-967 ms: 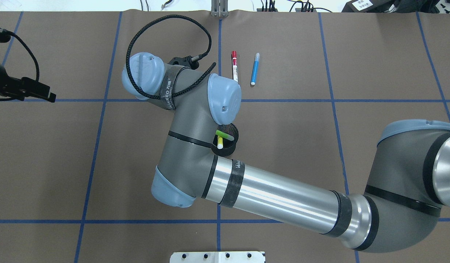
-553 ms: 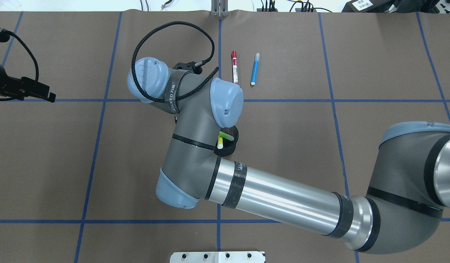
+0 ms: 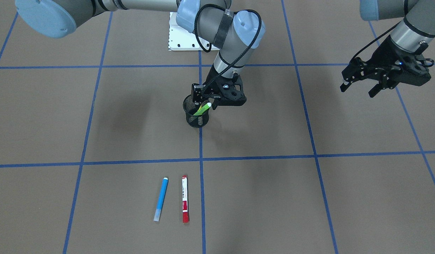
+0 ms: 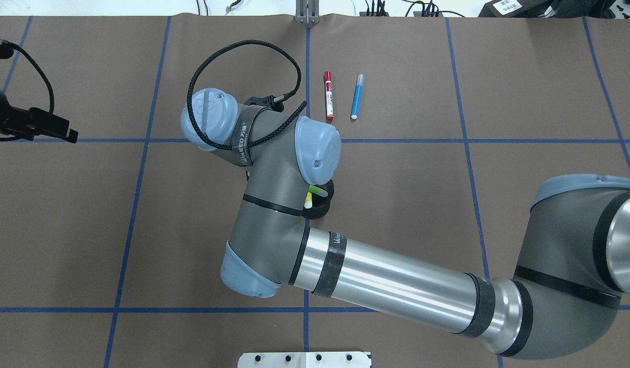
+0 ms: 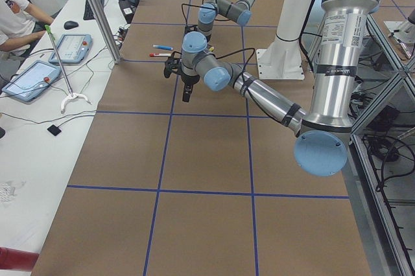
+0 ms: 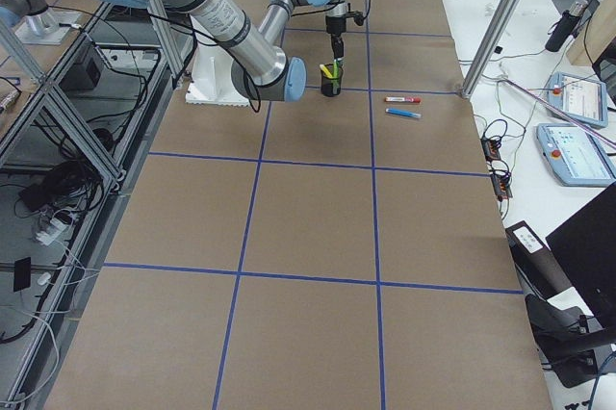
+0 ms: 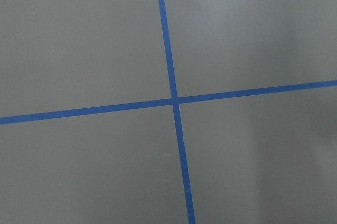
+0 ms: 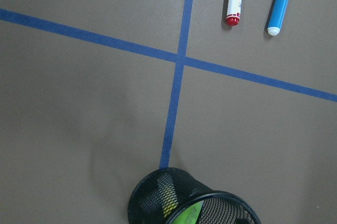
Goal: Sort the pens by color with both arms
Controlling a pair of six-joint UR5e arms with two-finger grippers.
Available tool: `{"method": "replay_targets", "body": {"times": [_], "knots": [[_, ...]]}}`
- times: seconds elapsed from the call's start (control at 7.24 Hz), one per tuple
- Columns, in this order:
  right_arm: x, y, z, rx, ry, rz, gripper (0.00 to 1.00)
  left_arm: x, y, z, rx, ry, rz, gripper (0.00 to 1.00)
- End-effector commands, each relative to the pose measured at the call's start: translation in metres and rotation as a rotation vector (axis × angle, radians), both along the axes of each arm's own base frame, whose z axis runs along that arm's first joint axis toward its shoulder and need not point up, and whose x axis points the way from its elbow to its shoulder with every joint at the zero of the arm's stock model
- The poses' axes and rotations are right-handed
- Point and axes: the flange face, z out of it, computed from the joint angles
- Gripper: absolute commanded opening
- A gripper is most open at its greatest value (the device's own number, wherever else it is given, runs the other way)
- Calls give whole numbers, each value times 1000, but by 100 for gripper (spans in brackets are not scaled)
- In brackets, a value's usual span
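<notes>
The right arm (image 4: 396,276) folds over the bench's middle. The right gripper (image 3: 220,102) points down beside the mesh cup (image 3: 198,121) holding the green pen (image 3: 200,109) and yellow pen (image 4: 308,199); its jaws I cannot tell. The left gripper (image 3: 360,90) hangs wide open near the left edge. The blue pen (image 3: 161,197) and red-capped pen (image 3: 185,199) lie by the far edge.

Brown table (image 6: 308,227), blue tape grid. Right arm (image 6: 236,30), near and large, bent over black mesh cup (image 6: 330,88); right gripper (image 6: 337,56) just above its rim, jaw state unclear. In cup, leaning: green pen (image 6: 334,71), yellow pen (image 6: 324,68). Near cup, flat, parallel, apart: red-capped pen (image 6: 401,99), blue pen (image 6: 404,114).
</notes>
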Motion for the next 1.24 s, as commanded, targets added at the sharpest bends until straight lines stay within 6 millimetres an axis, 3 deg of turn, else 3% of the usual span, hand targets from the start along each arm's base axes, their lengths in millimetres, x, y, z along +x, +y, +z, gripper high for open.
{"method": "replay_targets", "body": {"times": [0.0, 0.14, 0.28, 0.41, 0.97, 1.11], "knots": [[-2, 3, 2, -10, -2, -9, 58, -1, 2, -4, 6, 4, 1, 99], [-2, 3, 2, -10, -2, -9, 39, -1, 2, -5, 8, 7, 2, 99], [0, 2, 1, -9, -5, -7, 13, -2, 3, -7, -7, 13, -11, 99], [1, 1, 0, -8, -6, -6, 0, -2, 3, -8, -8, 14, -12, 99], [16, -11, -11, -10, -31, -5, 0, -2, 4, -9, -8, 15, -13, 99], [31, -16, -21, 0, -50, 10, 0, -2, 4, -9, -8, 15, -13, 99]]}}
